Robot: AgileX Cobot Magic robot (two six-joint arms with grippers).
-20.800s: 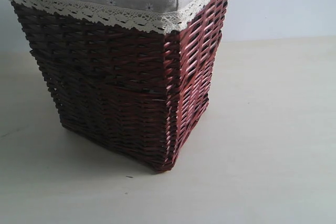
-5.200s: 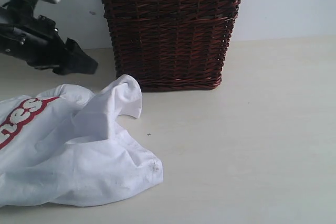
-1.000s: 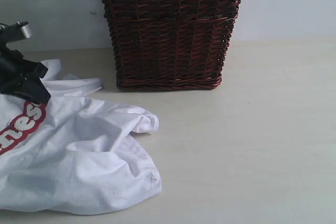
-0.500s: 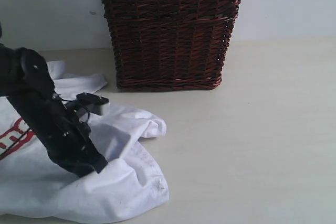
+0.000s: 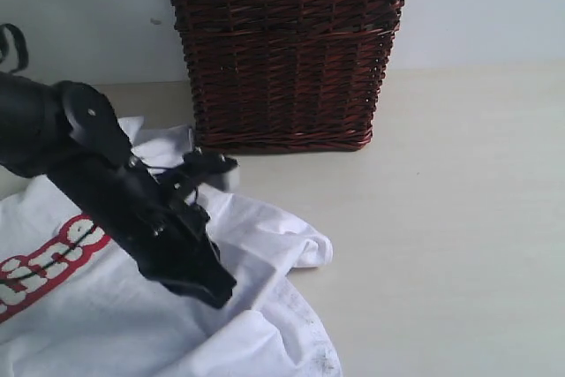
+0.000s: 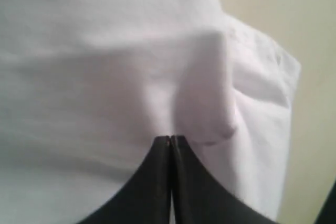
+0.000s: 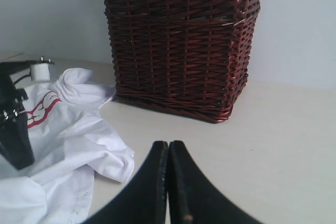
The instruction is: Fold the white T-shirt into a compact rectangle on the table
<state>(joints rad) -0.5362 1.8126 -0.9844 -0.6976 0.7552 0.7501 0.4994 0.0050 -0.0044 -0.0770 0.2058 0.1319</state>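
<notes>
Sprawling in loose folds, the white T-shirt point(image 5: 265, 227) is lying on the table point(image 5: 441, 236) in front of the wicker basket point(image 5: 282, 50) and to its left, running off the left and lower edges of the exterior view. Its red lettering band point(image 5: 44, 262) is showing farthest to the basket's left. One rumpled corner is reaching toward the basket's left foot, close by; whether it is touching cannot be told.

The left gripper point(image 5: 216, 291) is pressing into the cloth in front of the basket's left half. Its jaws are closed together and pinching a raised ridge of the shirt, as the left wrist view is showing.

The shirt's right-hand edge is curling into a rolled lip in front of the basket's middle, and a hemmed edge is running down from there out of view. Beyond that edge the table is lying bare in front of the basket and along its right side, back to the white wall point(image 5: 485, 6).

The right gripper point(image 7: 168, 148) is hanging over this open stretch in front of the basket, apart from the shirt, jaws closed on nothing.
</notes>
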